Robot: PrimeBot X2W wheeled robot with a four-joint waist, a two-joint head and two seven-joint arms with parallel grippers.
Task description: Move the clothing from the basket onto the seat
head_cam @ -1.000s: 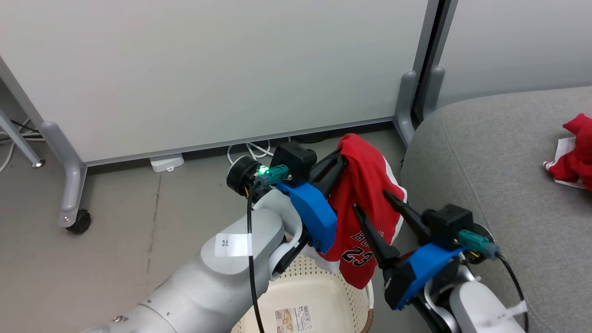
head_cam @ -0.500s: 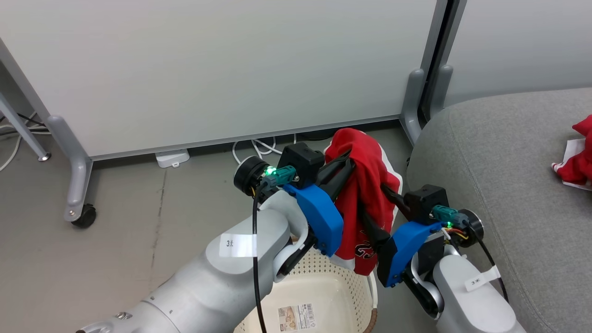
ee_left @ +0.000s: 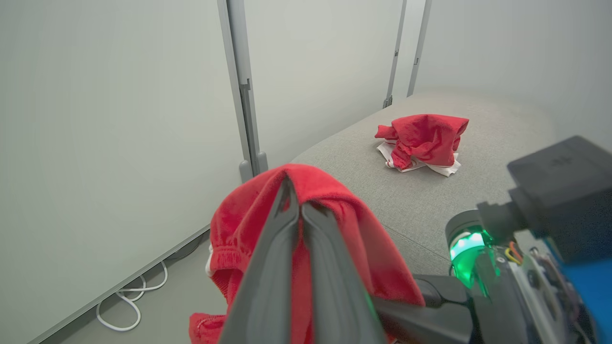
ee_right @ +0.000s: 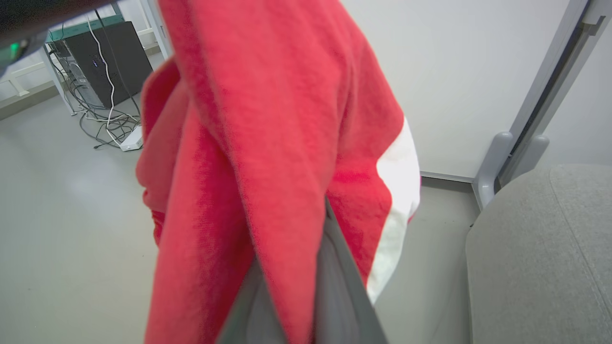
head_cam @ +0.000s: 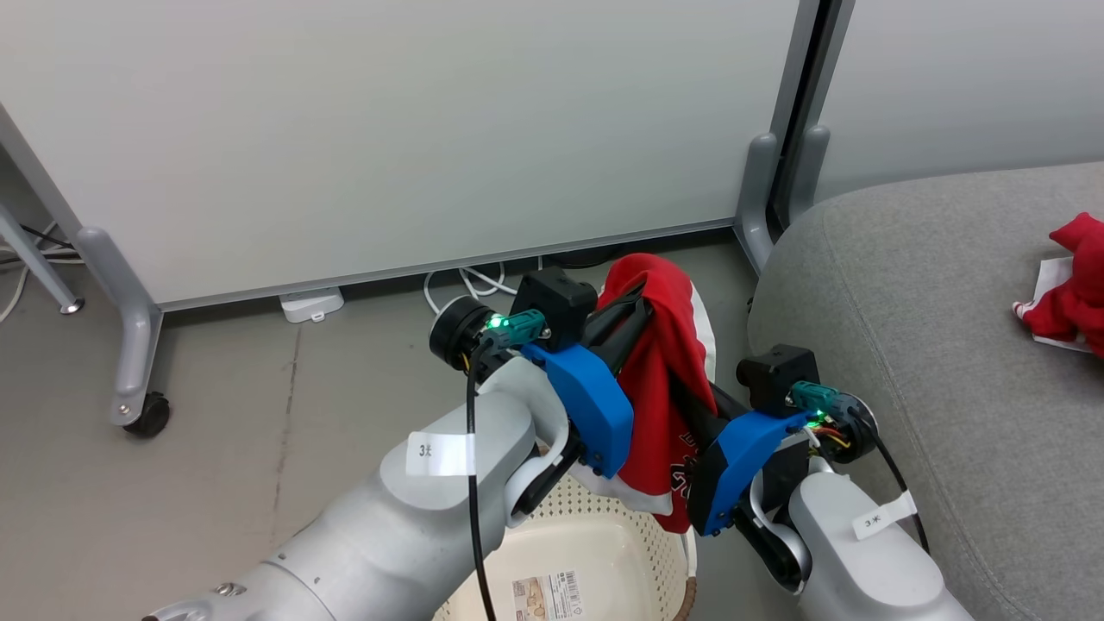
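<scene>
The left pincer (head_cam: 636, 310) is closed on the top of a red garment (head_cam: 660, 379), which hangs from its tips over the far edge of the basket (head_cam: 604, 517), just beside the seat (head_cam: 931, 345). The right pincer (head_cam: 694, 412) is lower and stands narrow, with a fold of the same cloth between its fingers. A second red garment (head_cam: 1074, 289) lies crumpled on the seat, well apart.
</scene>
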